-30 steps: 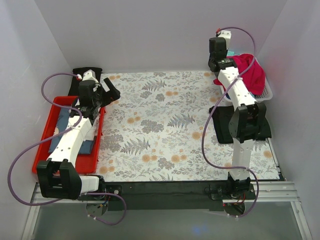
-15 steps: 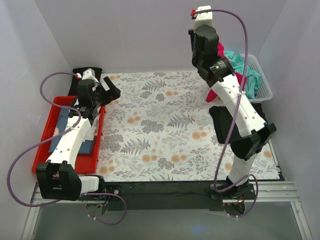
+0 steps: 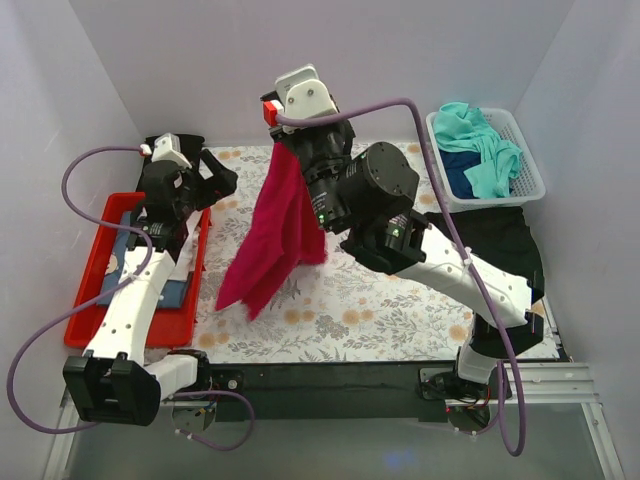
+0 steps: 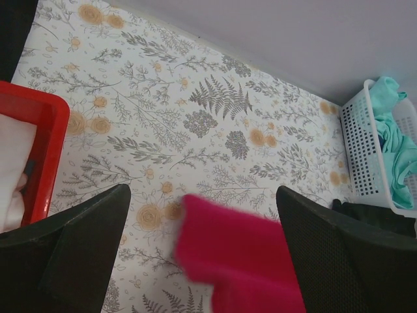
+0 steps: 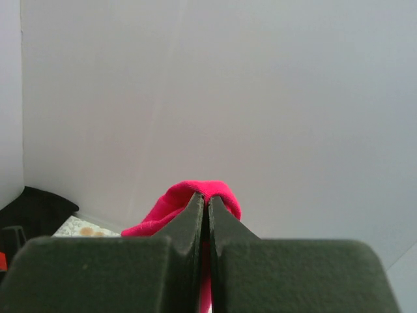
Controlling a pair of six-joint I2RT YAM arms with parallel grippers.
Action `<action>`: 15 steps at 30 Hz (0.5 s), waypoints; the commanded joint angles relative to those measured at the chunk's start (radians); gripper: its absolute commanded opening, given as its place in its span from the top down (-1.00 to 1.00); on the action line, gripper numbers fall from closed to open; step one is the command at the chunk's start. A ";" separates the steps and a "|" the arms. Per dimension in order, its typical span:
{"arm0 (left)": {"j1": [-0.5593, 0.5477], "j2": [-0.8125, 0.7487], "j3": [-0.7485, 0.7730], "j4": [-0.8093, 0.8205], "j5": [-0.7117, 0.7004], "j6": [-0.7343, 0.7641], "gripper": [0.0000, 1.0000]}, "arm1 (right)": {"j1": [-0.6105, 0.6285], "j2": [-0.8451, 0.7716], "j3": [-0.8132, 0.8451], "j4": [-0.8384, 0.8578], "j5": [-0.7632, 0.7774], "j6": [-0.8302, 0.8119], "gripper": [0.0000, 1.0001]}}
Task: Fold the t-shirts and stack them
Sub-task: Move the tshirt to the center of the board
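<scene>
1. Flower-and-fern tabletop (image 3: 340, 305) is overhung by the crimson shirt (image 3: 275, 235), soft and limp, which is held aloft mid-table.
2. One bunched edge is pinched in the clenched right claw (image 5: 207, 199).
3. The left claw (image 3: 218, 182) is spread wide and empty, by the red tray (image 3: 85, 300).
4. Laying-out is judged under way; lowering and flattening are called for next.
5. Teal shirts (image 3: 480, 135) are heaped in the slotted white basket (image 3: 530, 190).

crimson t-shirt (image 3: 280, 225): soft matt cloth | basket (image 4: 361, 156): plastic (perforated) | tray (image 4: 49, 124): glossy plastic
</scene>
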 commanded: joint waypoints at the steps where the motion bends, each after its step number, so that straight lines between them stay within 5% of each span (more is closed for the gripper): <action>1: -0.003 -0.067 0.004 -0.043 -0.010 -0.003 -0.86 | 0.009 -0.055 -0.028 0.199 0.084 -0.147 0.97; 7: -0.003 -0.127 -0.033 -0.078 -0.047 -0.012 -0.86 | -0.078 -0.204 -0.528 0.436 0.158 -0.130 0.97; 15: -0.003 -0.147 -0.059 -0.112 -0.036 -0.026 -0.86 | -0.295 -0.342 -1.077 0.447 0.265 0.236 0.97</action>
